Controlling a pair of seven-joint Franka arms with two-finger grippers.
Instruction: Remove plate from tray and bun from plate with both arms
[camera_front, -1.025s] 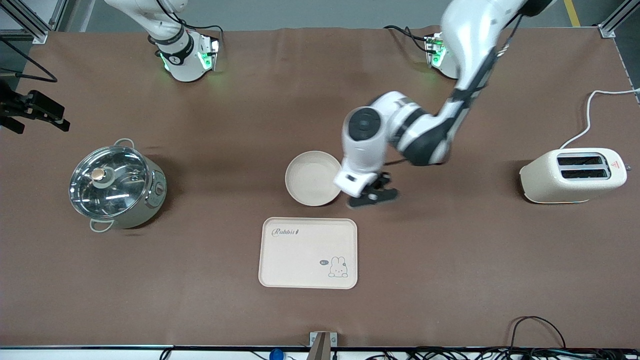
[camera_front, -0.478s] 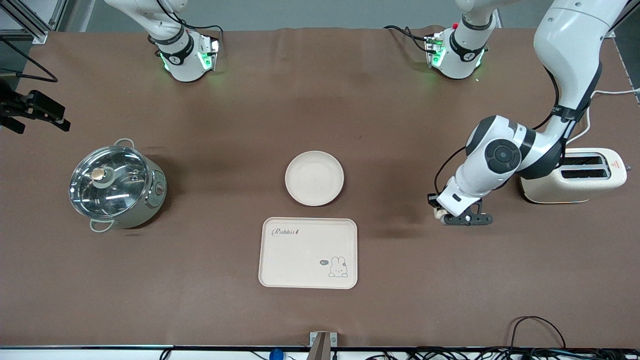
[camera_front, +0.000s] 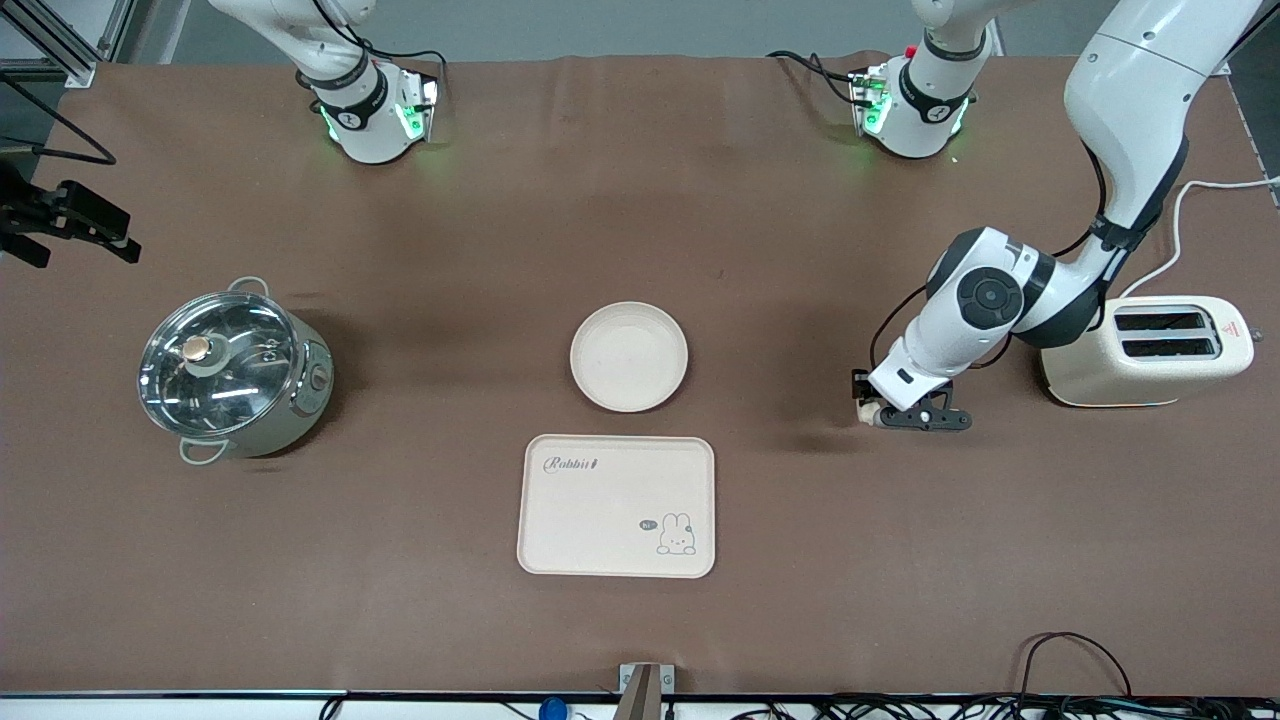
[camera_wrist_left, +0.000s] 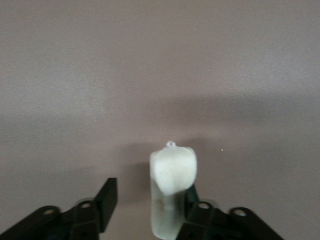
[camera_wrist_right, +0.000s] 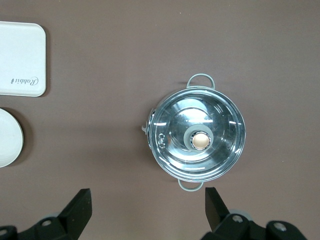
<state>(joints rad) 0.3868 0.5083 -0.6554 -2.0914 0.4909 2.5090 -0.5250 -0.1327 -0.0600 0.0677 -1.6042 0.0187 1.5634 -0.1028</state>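
Left gripper: you see the left gripper (camera_front: 905, 417) low over the bare table (camera_front: 900, 560), between the plate and the toaster (camera_front: 1146, 352). Its fingers stand apart in the left wrist view, wider than the bun, which leans against one finger (camera_wrist_left: 192, 207) only.
Bun: the bun (camera_wrist_left: 171, 192) is at the left gripper (camera_wrist_left: 150, 207), pale and upright; you cannot tell if it rests on the table already.
Plate: the plate (camera_front: 629, 356) sits on the table, off the tray and just farther from the front camera than it. It is empty.
Tray: the tray (camera_front: 617, 506) lies flat, nearer to the front camera than the plate.
Right gripper: the right gripper (camera_wrist_right: 145, 210) waits high over the pot (camera_wrist_right: 198, 141), fingers wide apart, holding nothing.
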